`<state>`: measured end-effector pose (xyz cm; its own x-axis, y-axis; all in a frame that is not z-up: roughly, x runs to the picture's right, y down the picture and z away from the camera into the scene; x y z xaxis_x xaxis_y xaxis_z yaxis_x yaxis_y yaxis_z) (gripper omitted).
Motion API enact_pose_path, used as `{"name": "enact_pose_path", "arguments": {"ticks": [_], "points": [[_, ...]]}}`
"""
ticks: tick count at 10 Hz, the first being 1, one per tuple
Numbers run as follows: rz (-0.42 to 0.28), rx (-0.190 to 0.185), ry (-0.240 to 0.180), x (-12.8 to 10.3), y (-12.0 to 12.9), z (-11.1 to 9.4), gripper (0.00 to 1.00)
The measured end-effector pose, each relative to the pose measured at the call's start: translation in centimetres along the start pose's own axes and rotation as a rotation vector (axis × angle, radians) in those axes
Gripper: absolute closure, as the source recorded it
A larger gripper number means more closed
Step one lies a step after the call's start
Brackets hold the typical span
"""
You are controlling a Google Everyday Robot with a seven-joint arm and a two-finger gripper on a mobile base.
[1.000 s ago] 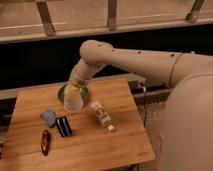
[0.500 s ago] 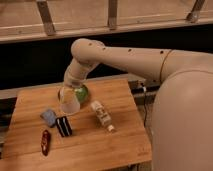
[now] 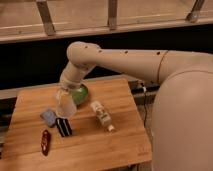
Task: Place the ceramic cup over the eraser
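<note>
The white ceramic cup (image 3: pixel 66 106) hangs in my gripper (image 3: pixel 64 94), held above the wooden table (image 3: pixel 95 145) and just above and slightly behind the eraser. The eraser (image 3: pixel 63 127) is a small black block with white stripes, standing on the table under the cup's front edge. The cup does not cover the eraser. My arm comes in from the upper right and bends down over the table's left half.
A green bowl (image 3: pixel 80 93) sits behind the cup, partly hidden by the arm. A blue-grey lumpy thing (image 3: pixel 49 117) lies left of the eraser. A slim dark-red object (image 3: pixel 45 141) lies near the front left. A white labelled bottle (image 3: pixel 102 116) lies on its side at the middle.
My gripper has carried the cup from over the green bowl toward the front left, so it now hangs close above the eraser.
</note>
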<state>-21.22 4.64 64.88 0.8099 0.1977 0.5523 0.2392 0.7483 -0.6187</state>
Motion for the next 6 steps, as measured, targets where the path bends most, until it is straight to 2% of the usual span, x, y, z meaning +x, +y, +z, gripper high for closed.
{"name": "enact_pose_path", "arguments": {"ticks": [6], "points": [[-0.046,-0.033,-0.030,-1.14,0.73,1.37,1.00]]}}
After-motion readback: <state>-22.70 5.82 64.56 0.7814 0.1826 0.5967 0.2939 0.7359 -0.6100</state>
